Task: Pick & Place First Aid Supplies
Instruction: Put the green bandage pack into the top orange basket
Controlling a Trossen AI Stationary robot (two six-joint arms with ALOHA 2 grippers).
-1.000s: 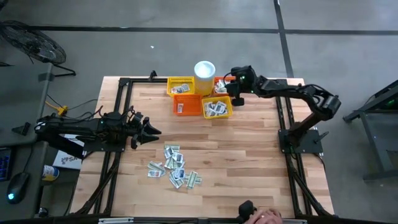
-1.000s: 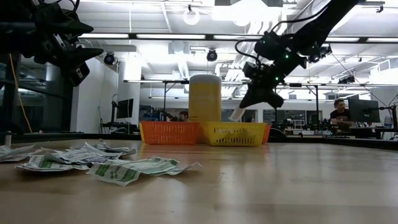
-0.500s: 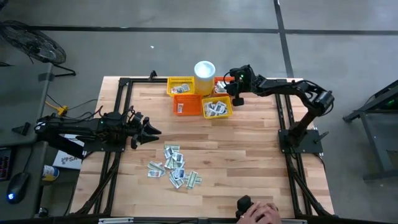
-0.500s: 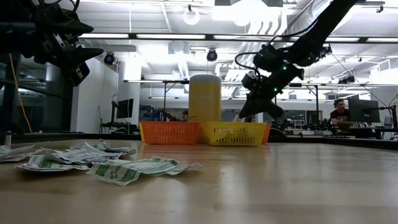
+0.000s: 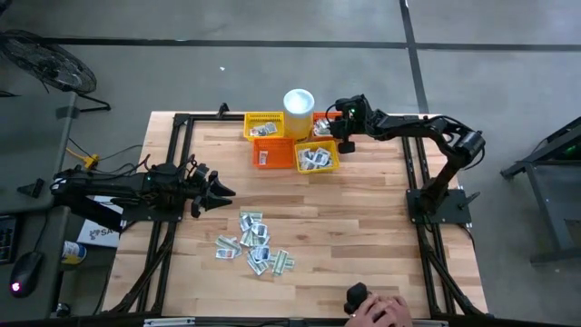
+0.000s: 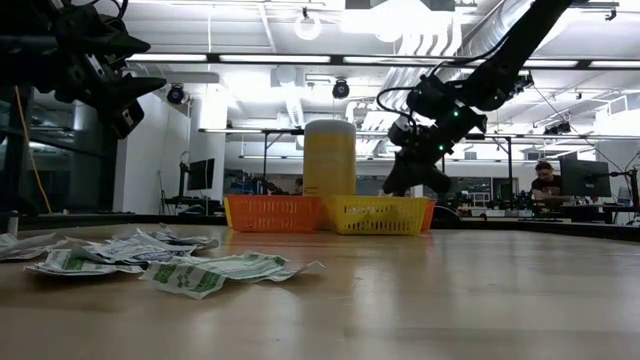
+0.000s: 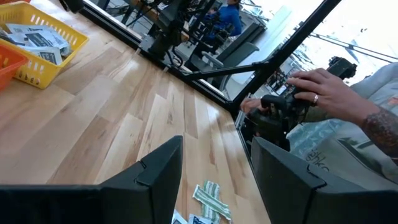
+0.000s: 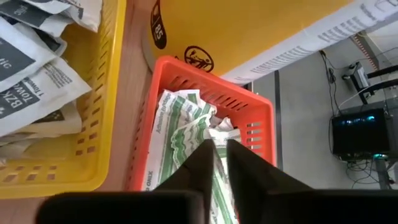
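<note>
1. Bench: pale wooden planks with a visible grain, framed by dark metal rails.
2. Yellow container: a white-lidded upright cylinder at the far edge of the bench; all places below are given relative to it.
3. Baskets: small rectangular mesh trays clustered against the container. A yellow basket sits just to its left, an orange basket and a second yellow basket sit in front of it, and a red-orange basket sits just to its right. Each holds flat printed packets.
4. Loose packets: thin rectangular sachets, white and pale green with dark print, some crumpled, lying in a heap on the bench well in front of the container.
5. Right tool: over the red-orange basket beside the container, fingers nearly pressed together above green-striped packets lying inside.
6. Left tool: raised at the bench's left side, far from the container, fingers spread and holding nothing.
</note>
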